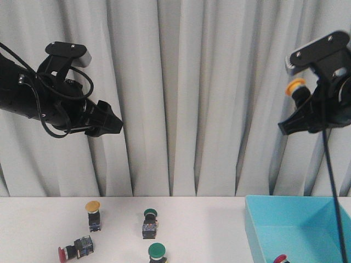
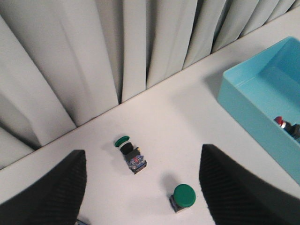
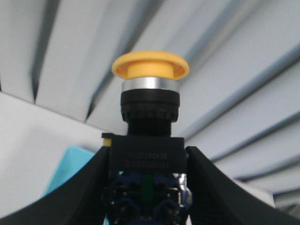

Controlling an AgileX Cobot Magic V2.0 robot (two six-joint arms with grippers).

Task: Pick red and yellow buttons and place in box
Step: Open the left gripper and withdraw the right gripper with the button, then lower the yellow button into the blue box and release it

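Right gripper (image 3: 146,187), raised high above the turquoise box (image 1: 263,230), clamped on a yellow push-button (image 3: 150,70) by its dark blocky body, domed cap and silver collar left clear above the jaws; presumably carried there for release over the box. Left gripper (image 2: 140,187) held wide and empty, aloft above the table (image 1: 208,219), likely parked clear. One red-capped button (image 1: 281,258) already inside the box at its near edge. Left on the table: a second yellow-capped button (image 1: 93,215) upright, a red-capped button (image 1: 74,249) on its side, and two green-capped switches (image 1: 149,222) not wanted.
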